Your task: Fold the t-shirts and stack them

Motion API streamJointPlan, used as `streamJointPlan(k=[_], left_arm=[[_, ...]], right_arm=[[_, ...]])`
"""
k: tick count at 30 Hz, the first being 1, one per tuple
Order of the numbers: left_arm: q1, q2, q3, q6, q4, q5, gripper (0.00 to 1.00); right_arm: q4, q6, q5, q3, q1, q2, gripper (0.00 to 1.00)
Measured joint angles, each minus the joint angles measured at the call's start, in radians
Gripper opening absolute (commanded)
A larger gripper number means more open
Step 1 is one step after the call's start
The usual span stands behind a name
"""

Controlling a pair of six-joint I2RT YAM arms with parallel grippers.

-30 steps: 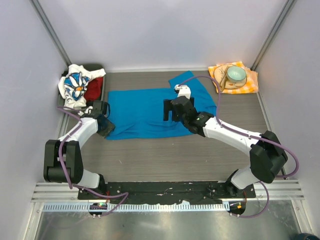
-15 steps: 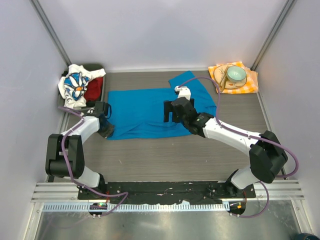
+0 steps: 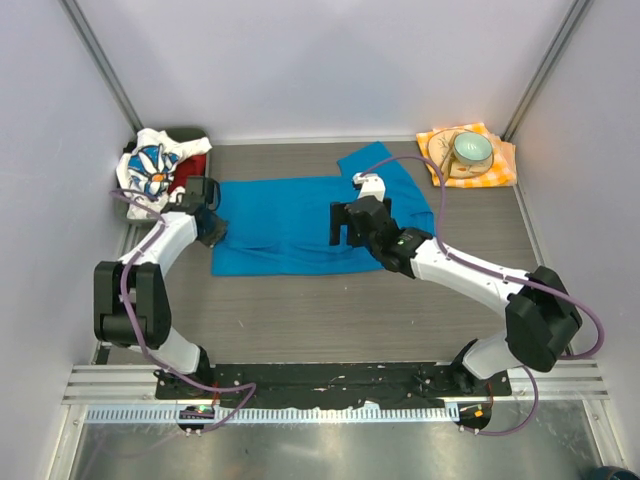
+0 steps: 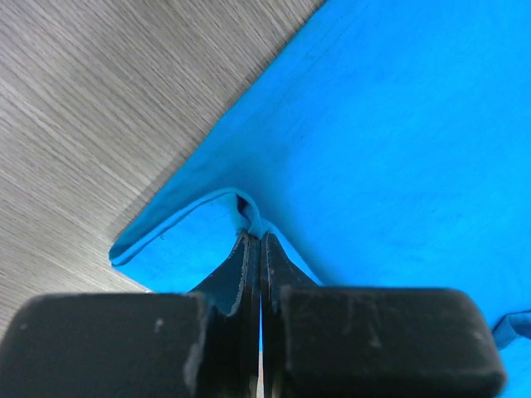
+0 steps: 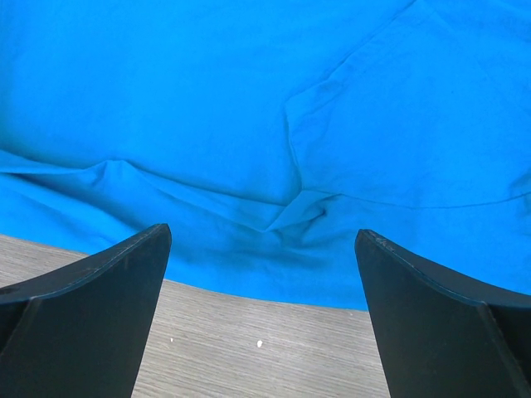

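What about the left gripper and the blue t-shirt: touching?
Touching. Left wrist view shows the left gripper shut on a fold of the blue t-shirt.

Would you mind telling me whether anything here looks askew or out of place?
The blue t-shirt lies rumpled: the corner pinched in the left gripper curls up, and creases run along its near edge. The daisy-print t-shirt and red t-shirt sit crumpled in a heap at the back left. Nothing looks spilled or damaged.
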Motion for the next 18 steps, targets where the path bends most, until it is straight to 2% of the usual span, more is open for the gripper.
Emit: streamJointPlan(k=[2,4,5,6,7,9,14,18], left_arm=[[0.000,0.024,0.012,-0.001,-0.001,-0.005,0.00],[0.000,0.056,0.023,-0.002,-0.003,-0.009,0.11],[0.001,0.073,0.027,-0.003,-0.003,-0.011,0.23],[0.002,0.086,0.028,-0.003,-0.003,-0.013,0.62],[0.004,0.099,0.028,-0.004,-0.005,-0.015,0.77],[0.011,0.121,0.028,-0.008,-0.011,-0.021,1.00],[0.053,0.141,0.028,-0.029,-0.041,-0.034,1.00],[0.067,0.093,-0.004,-0.035,-0.040,-0.029,1.00]], right_arm=[[-0.002,0.000,0.000,-0.010,0.000,-0.005,1.00],[-0.002,0.000,0.000,-0.021,0.000,-0.011,1.00],[-0.002,0.000,0.000,-0.025,0.000,-0.013,1.00],[-0.002,0.000,0.000,-0.028,0.000,-0.014,1.00],[-0.002,0.000,0.000,-0.030,0.000,-0.015,1.00],[-0.003,0.000,0.002,-0.034,0.000,-0.017,1.00],[-0.006,-0.002,0.012,-0.039,0.000,-0.032,1.00],[-0.006,-0.002,0.021,-0.045,-0.014,-0.042,1.00]])
